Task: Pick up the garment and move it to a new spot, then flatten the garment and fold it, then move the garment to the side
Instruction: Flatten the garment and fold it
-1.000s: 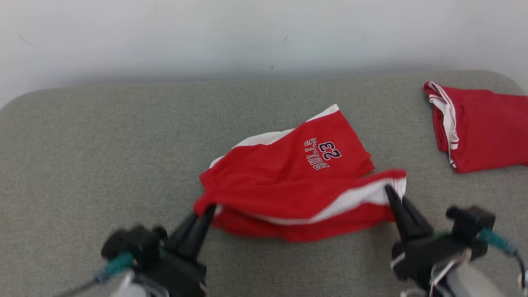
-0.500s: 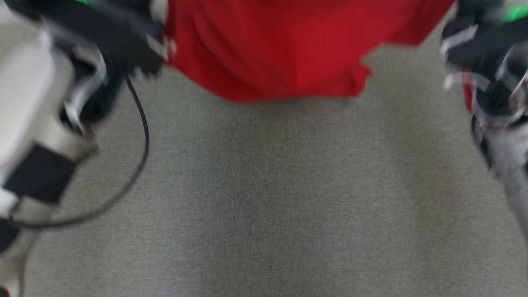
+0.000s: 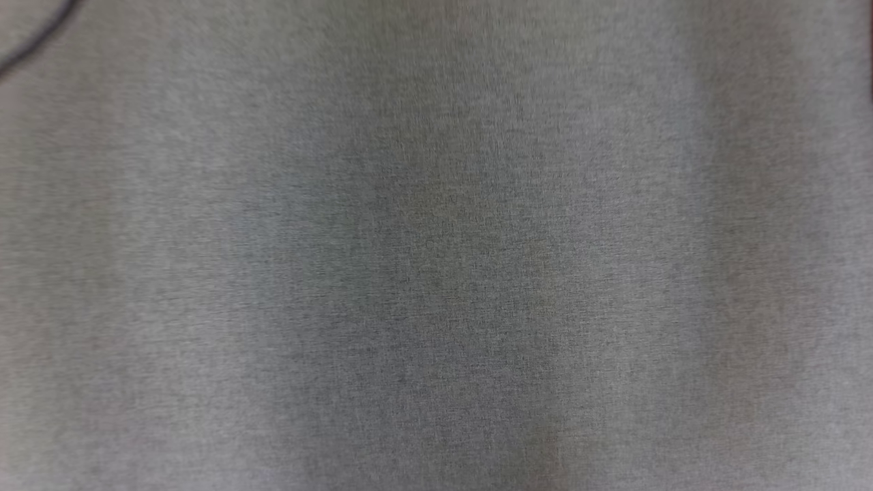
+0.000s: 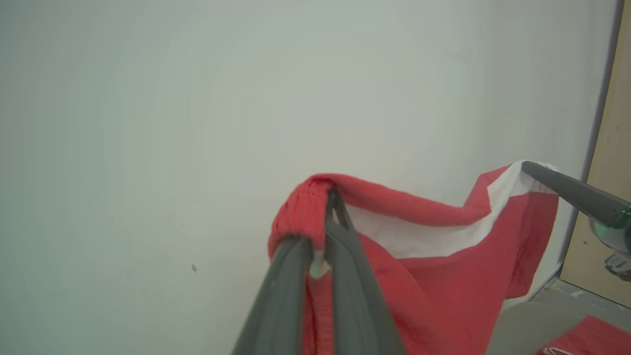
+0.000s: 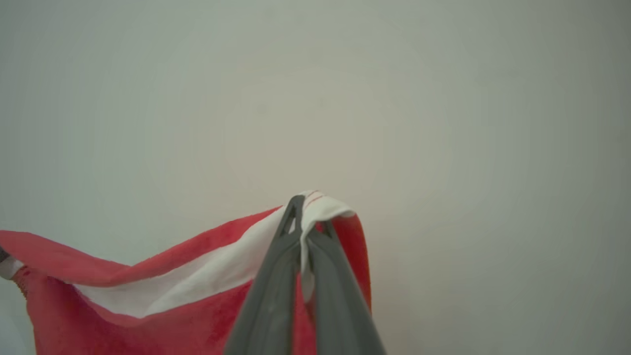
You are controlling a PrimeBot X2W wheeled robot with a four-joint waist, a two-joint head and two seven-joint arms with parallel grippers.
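Subject: red garment (image 4: 443, 276) with a white band, held up off the grey cloth-covered bench (image 4: 517, 325) by two corners. It hangs between the two arms in front of the pale wall (image 4: 148, 123) behind the bench. The top edge sags between the two grip points. The lower hem falls outside both wrist views, so clearance from the bench cannot be confirmed.

Left jaws: drawn almost together, pinching a bunched red ribbed corner of the garment between the fingers (image 4: 283, 296). Cloth folds over the tips.

Right jaws: fully closed on the white-banded corner, with the cloth trapped between the fingers (image 5: 268, 296) and a flap of white draped over the tips. The left wrist view shows the same grip from the side, with one dark finger (image 4: 572, 192) reaching in to the white corner.

Other items: a second red garment (image 4: 586, 335) lies on the bench near its rounded corner. A light wooden panel (image 4: 611, 197) stands beyond that corner.

Head view: bench cloth (image 3: 436, 273), blurred, with a dark cable (image 3: 37, 41) crossing above its upper left part.
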